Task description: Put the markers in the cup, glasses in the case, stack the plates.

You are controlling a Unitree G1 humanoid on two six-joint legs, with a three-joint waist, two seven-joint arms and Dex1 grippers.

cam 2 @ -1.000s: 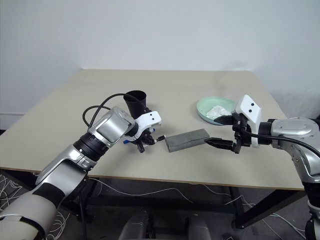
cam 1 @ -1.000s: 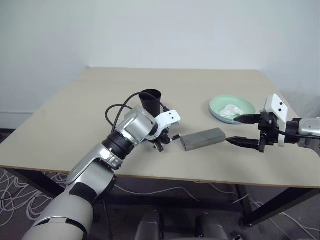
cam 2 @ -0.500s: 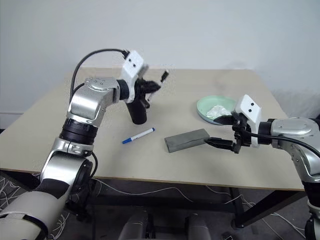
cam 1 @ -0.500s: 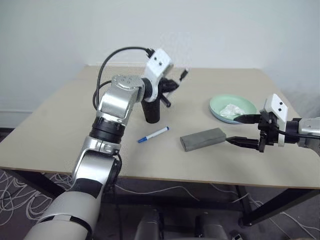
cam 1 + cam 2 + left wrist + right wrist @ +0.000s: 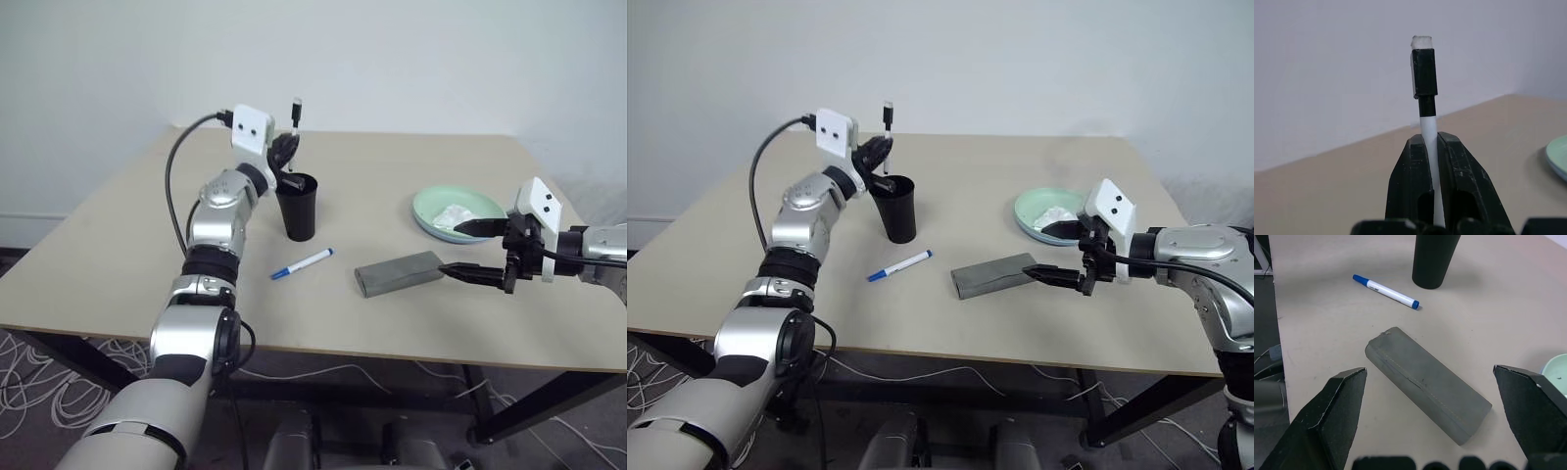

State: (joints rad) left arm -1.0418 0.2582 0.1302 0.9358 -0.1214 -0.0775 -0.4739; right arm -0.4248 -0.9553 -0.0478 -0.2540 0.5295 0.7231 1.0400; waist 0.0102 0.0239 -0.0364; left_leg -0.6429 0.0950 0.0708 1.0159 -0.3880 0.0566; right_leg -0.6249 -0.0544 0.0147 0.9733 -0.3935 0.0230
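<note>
L tool [image 5: 286,157] lifted black-cap marker [image 5: 1425,93] off bench [image 5: 147,255], clenched on it upright over cup [image 5: 298,208]; drop next. R tool [image 5: 470,250] released by case [image 5: 397,271].

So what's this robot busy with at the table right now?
It is tidying up. Its left claw grips a thin white marker with a black cap, held upright just above the black tapered plastic cup. A second white marker with a blue cap lies on the beige table. The right claw hangs open beside the closed grey rectangular case. Behind it, a pale mint green plate holds crumpled white tissue.
</note>
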